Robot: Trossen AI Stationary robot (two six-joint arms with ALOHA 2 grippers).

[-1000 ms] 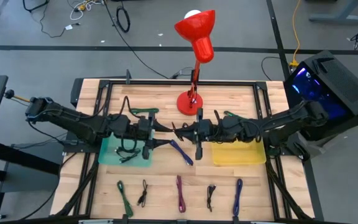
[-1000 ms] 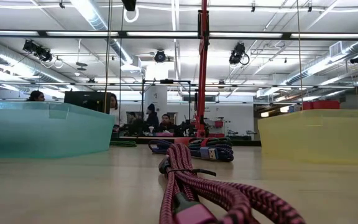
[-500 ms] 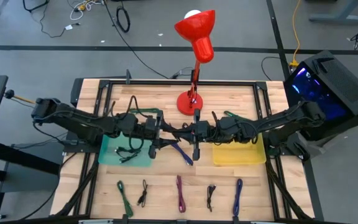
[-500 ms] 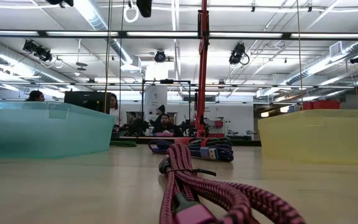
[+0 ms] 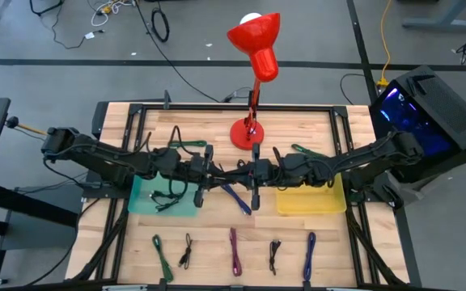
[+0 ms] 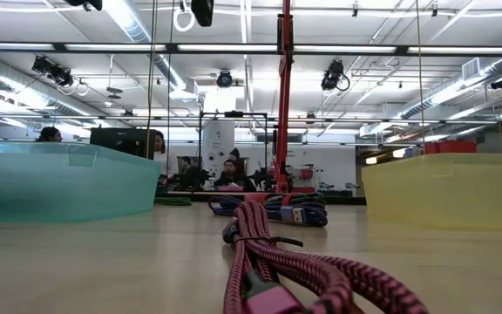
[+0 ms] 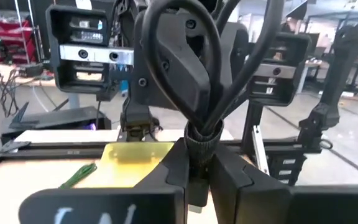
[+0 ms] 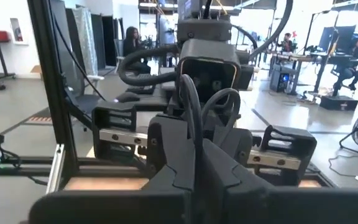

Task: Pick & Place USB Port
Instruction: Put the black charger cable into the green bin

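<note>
A coiled black USB cable (image 7: pixel 188 62) hangs in the air over the table's middle, between my two grippers. They meet tip to tip, level above the table. My left gripper (image 5: pixel 219 172) comes from the table's left and is shut on the cable. My right gripper (image 5: pixel 238 172) comes from the right and is shut on the same cable (image 8: pixel 190 106). The low view shows only a loop of the cable (image 6: pixel 184 16) at its upper edge. My left gripper pinches the cable's bundled part (image 7: pixel 199 146) between its two fingers (image 7: pixel 173 177), level from the table's left. The loops stand up above the fingers, clear of the table. My right gripper pinches the cable (image 8: pixel 194 134) between its two fingers (image 8: pixel 166 168), level from the table's right. Thin black loops rise above the fingers, clear of the table.
A teal tray (image 5: pixel 148 202) with a black cable lies under my left arm, a yellow tray (image 5: pixel 310 200) under my right. A blue cable (image 5: pixel 237 196) lies between them. Several cables (image 5: pixel 233 250) lie along the near edge. A red lamp (image 5: pixel 249 133) stands at the far middle.
My left gripper has gone toward the table's right, up to my right gripper, and has shut on the black cable held there. The cable stays lifted clear over the table's middle.
</note>
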